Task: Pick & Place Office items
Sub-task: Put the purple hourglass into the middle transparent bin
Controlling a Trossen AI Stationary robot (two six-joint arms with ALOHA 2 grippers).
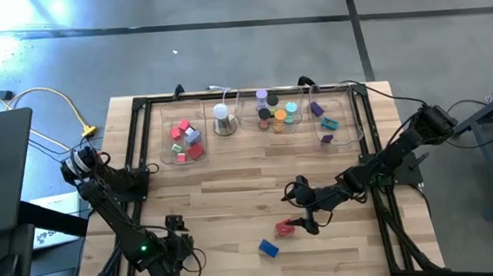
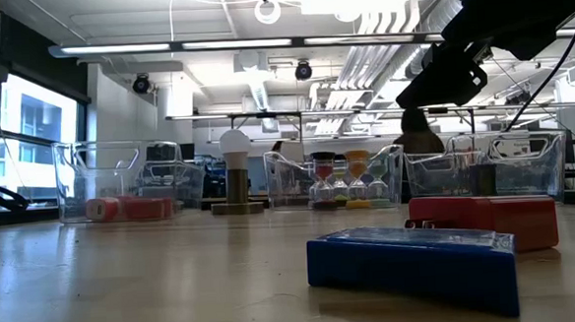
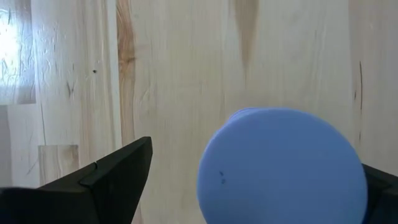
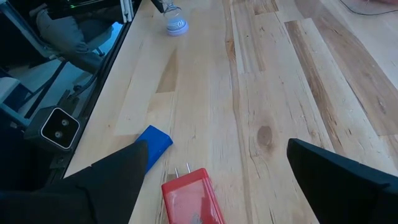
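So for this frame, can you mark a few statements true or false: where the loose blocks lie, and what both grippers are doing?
1. The red block lies on the bare table, outside the trays. True.
2. The right gripper is shut on the red block. False: it is open, and the block lies free on the table by its fingers.
3. The blue block sits in the middle tray. False: it lies on the table beside the red block.
4. The left gripper is open around a lilac roll. True.
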